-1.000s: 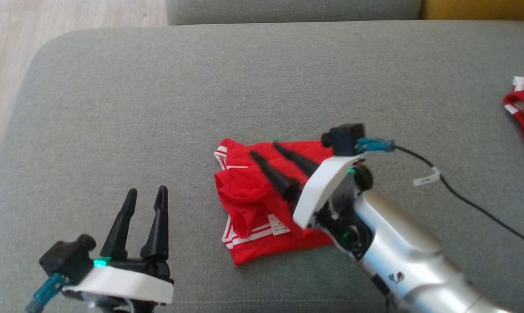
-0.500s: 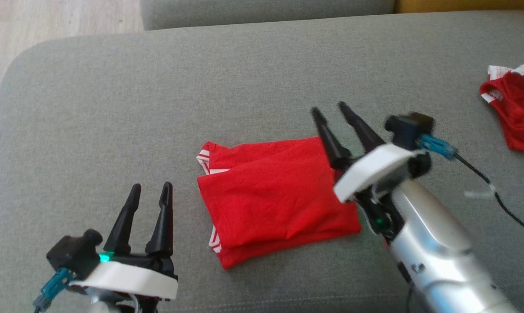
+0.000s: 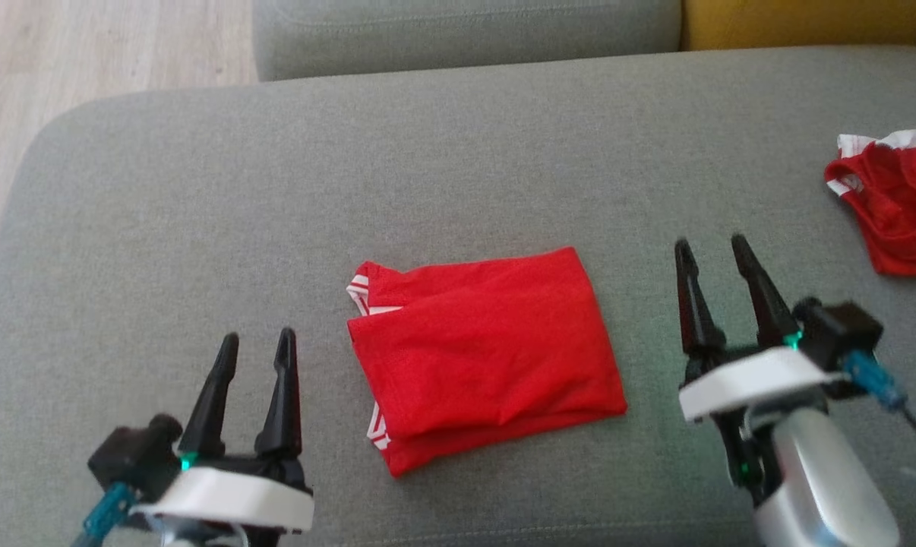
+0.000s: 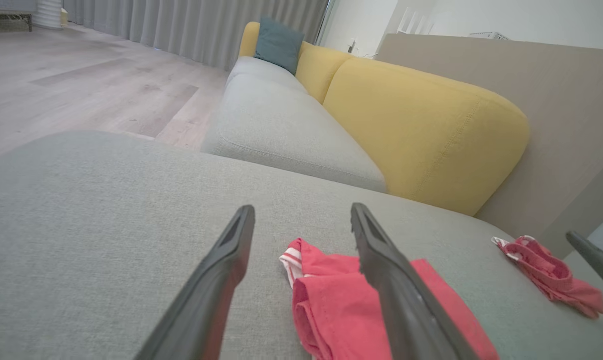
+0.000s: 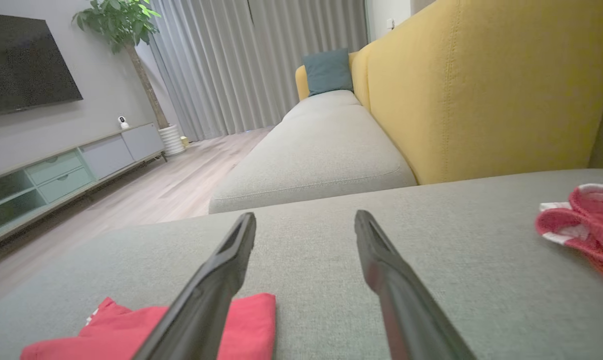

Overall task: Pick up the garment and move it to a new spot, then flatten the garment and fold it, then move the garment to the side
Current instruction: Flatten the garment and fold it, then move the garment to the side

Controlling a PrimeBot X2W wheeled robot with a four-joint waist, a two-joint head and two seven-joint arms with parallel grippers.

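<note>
Head view: at lower left the left gripper (image 3: 258, 336) stands spread and empty, with bare grey cushion (image 3: 200, 190) running up to its rounded upper-left corner. The folded red garment (image 3: 488, 349) lies mid-frame, well clear of both claws. At lower right the right gripper (image 3: 710, 243) is likewise spread and empty. A crumpled red piece (image 3: 895, 205), perhaps mesh, is cut off by the right edge.
</note>
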